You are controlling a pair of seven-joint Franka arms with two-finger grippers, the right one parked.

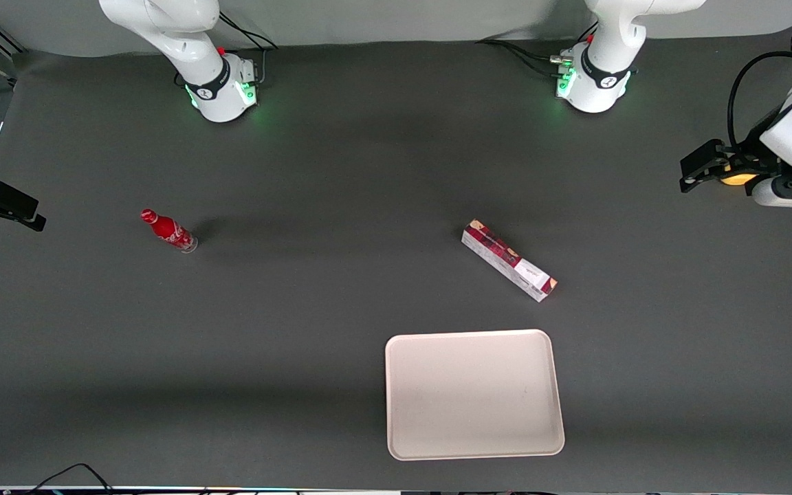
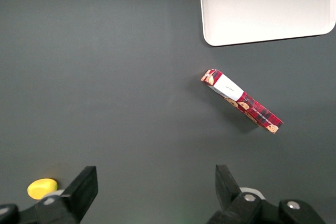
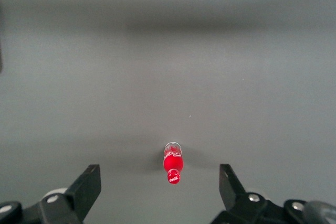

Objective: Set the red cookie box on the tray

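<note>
Front view: the task has not started in any visible way. The long, narrow dark red and white cardboard cookie box [image 1: 509, 260] lies flat and diagonal on the dark grey table mat [image 1: 341, 172], apart from the large flat cream-pink tray with rounded corners and a low rim [image 1: 474, 394], which sits nearer the camera and holds nothing. The left arm's black two-finger gripper [image 1: 698, 167] hangs at the working arm's end of the table, well apart from the box and touching nothing. Reaching, grasping, carrying and setting down all remain. A small red soda bottle [image 1: 168, 230] stands toward the parked arm's end, well apart from everything else.

Left wrist view: the gripper's fingers [image 2: 84, 190] stand spread wide with nothing between them. The cookie box [image 2: 241, 100] shows cookie pictures at both ends, a white panel and a red tartan-like pattern; there is small lettering on it, too fine to read. One corner of the tray [image 2: 210, 38] lies near the box without touching it.

Right wrist view: the soda bottle [image 3: 173, 163] carries white script that looks like a Coca-Cola logo, though not sharply legible.
</note>
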